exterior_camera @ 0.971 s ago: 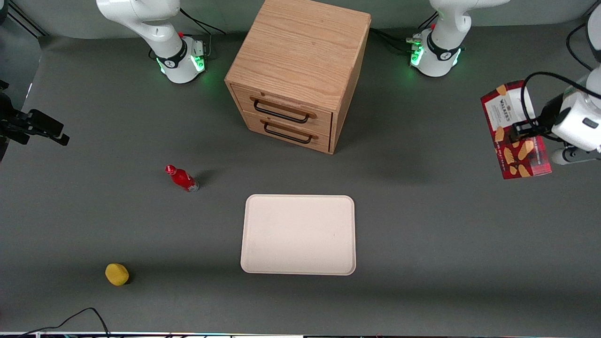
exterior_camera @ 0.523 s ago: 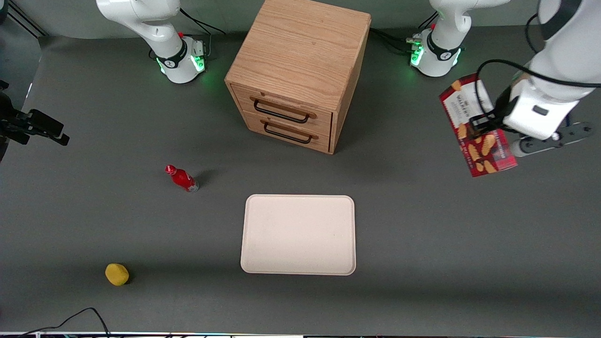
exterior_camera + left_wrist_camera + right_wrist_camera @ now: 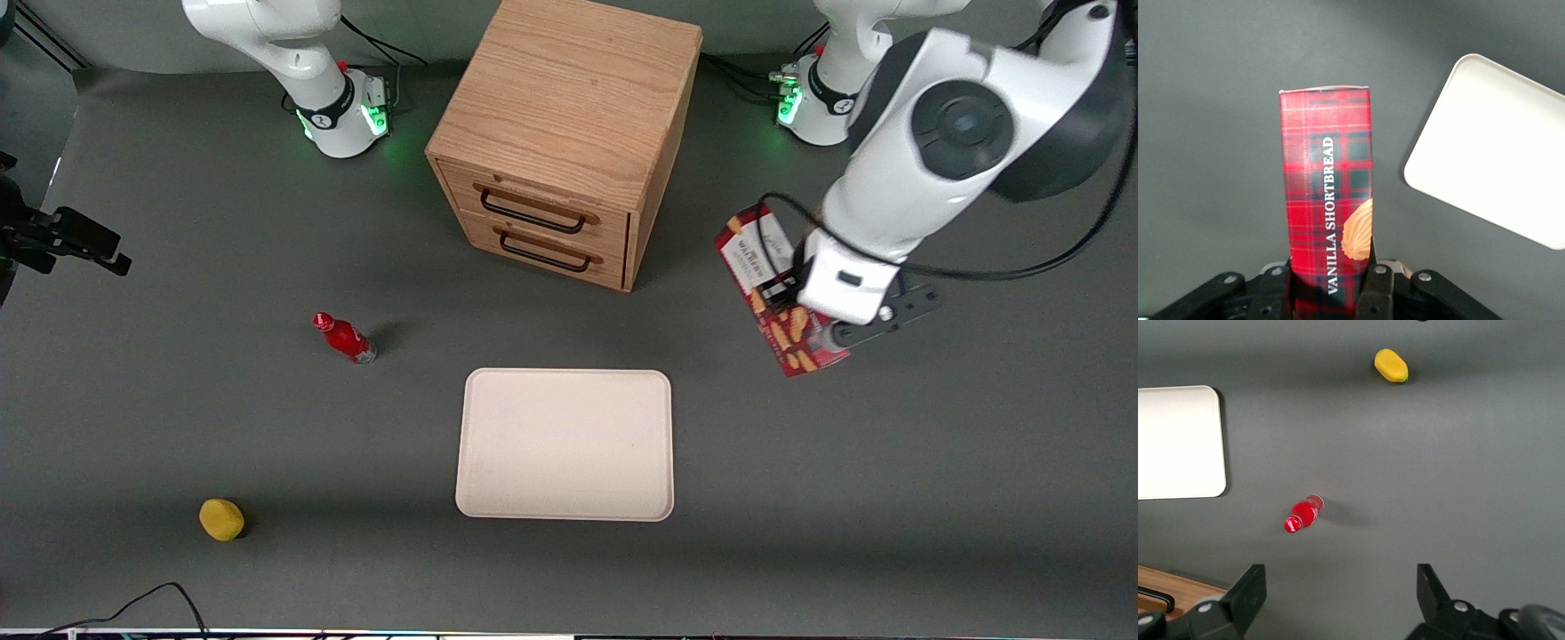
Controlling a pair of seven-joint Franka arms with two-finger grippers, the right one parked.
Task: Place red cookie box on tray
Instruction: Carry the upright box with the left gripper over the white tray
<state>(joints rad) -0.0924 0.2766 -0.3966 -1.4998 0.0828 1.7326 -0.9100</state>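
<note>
My left gripper [image 3: 787, 298] is shut on the red cookie box [image 3: 772, 289], a long slim red plaid carton with a white label end, and holds it in the air above the table toward the working arm's end. In the left wrist view the box [image 3: 1328, 193] stands between the gripper's [image 3: 1330, 290] black fingers [image 3: 1376, 288], which press its two sides. The cream-white tray [image 3: 564, 443] lies flat on the table, nearer the front camera than the box and apart from it; it also shows in the left wrist view [image 3: 1498, 150] and the right wrist view [image 3: 1175, 443].
A wooden two-drawer cabinet [image 3: 564, 133] stands farther from the front camera than the tray. A small red bottle [image 3: 344, 338] and a yellow object [image 3: 221, 519] lie toward the parked arm's end. A cable [image 3: 133, 604] lies at the front edge.
The left arm has carried the cookie box from the working arm's end of the table toward the middle, closer to the tray and lower. Nothing else has moved.
</note>
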